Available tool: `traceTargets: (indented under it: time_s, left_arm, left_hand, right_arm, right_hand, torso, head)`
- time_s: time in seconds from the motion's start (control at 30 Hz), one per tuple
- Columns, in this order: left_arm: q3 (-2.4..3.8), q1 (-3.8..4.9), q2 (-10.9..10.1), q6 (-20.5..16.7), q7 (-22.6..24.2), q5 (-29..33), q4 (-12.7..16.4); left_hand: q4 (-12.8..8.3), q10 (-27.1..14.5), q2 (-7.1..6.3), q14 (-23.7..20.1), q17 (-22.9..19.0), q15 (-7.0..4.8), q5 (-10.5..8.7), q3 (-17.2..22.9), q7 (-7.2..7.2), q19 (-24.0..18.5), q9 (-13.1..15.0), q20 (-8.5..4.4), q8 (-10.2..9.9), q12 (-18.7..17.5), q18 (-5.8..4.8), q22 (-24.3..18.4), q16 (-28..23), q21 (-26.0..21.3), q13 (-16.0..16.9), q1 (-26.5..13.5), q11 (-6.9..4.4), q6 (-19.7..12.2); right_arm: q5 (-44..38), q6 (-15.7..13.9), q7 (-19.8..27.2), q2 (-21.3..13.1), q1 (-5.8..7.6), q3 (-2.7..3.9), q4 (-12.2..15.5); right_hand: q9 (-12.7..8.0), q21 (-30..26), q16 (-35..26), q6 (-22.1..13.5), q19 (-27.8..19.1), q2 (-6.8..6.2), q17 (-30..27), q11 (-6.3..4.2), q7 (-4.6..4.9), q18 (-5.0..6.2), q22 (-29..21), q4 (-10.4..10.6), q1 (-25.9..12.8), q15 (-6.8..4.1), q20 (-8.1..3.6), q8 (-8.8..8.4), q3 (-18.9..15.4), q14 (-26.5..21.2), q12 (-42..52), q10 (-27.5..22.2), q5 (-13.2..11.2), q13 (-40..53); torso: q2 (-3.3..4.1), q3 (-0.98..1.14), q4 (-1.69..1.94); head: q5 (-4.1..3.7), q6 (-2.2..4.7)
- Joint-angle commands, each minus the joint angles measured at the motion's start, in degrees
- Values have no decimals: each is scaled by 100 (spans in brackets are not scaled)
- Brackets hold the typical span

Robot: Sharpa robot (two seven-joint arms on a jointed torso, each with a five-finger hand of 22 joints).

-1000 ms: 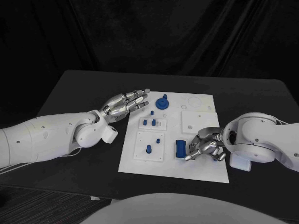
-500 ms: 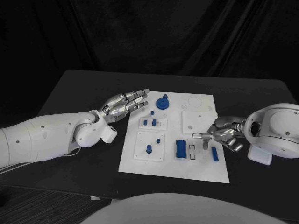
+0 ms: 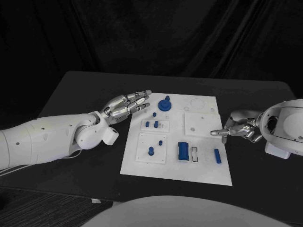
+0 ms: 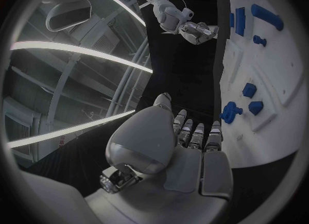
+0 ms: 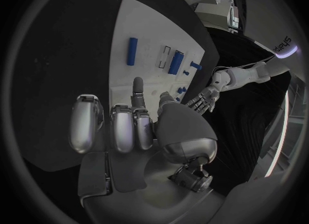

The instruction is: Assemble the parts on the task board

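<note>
The white task board (image 3: 202, 170) lies mid-table with several blue parts on it. A round toothed part (image 3: 165, 104) stands at its far end, two small pegs (image 3: 151, 124) sit below that, and a wide blue block (image 3: 183, 151) sits near the front. A slim blue bar (image 3: 218, 155) lies loose on the board to the right of the block. My right hand (image 3: 236, 128) hovers just off the board's right edge with nothing in it, its fingers apart (image 5: 129, 126). My left hand (image 3: 128, 105) is flat and open at the board's far left corner (image 4: 187, 147).
Black tabletop (image 3: 76, 94) surrounds the board on all sides. Two more blue pieces (image 3: 151, 151) sit in the front-left sub-plate. The right wrist view shows the bar (image 5: 132, 51) and the block (image 5: 175, 62) beyond my fingers.
My right hand has drawn back from the wide blue block to the right, off the board. The left hand has stayed still.
</note>
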Motion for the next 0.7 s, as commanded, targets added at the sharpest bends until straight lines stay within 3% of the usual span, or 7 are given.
traceTargets:
  time_s: [0.03, 0.33, 0.7]
  left_arm:
    - [4, -7, 1, 27, 70, -5, 14]
    - [4, -8, -7, 54, 57, -5, 11]
    - [4, -10, -11, 80, 42, -5, 11]
  left_hand:
    - [8, 4, -1, 15, 6, 20, 24, 38, 32, 20, 5, 25, 27, 35, 64, 9, 24, 33, 8, 70, 51, 0]
    - [9, 3, 0, 13, 4, 18, 25, 40, 36, 20, 6, 26, 29, 31, 65, 8, 22, 32, 7, 70, 53, 6]
    - [9, 3, 1, 13, 4, 18, 28, 42, 40, 19, 5, 26, 30, 31, 66, 6, 22, 32, 7, 73, 56, 4]
  right_arm:
    - [-677, 210, -186, -21, -47, 1, 23]
    - [-1286, 113, -214, -29, -274, 0, 117]
    - [-1446, -148, -222, -24, -528, 0, 226]
  right_hand:
    - [42, 48, 1, 100, 163, -43, -22, -73, -42, -14, 1120, -118, 179, -51, -20, 33, 54, 351, -7, 595, 258, 1506]
    - [137, 83, -39, 72, 174, -222, -130, -96, -59, -23, 1128, -381, 473, -81, -56, 12, 113, 334, -7, 595, 341, 1506]
    - [192, 138, -77, 54, 195, -255, -225, -93, -54, -35, 1144, -444, 537, -77, -55, 2, 125, 320, -7, 595, 167, 1506]
  torso:
    - [13, 4, 5]
    - [32, 11, 7]
    - [18, 8, 4]
  head:
    - [-24, 0]
    - [-49, 0]
    - [-59, 0]
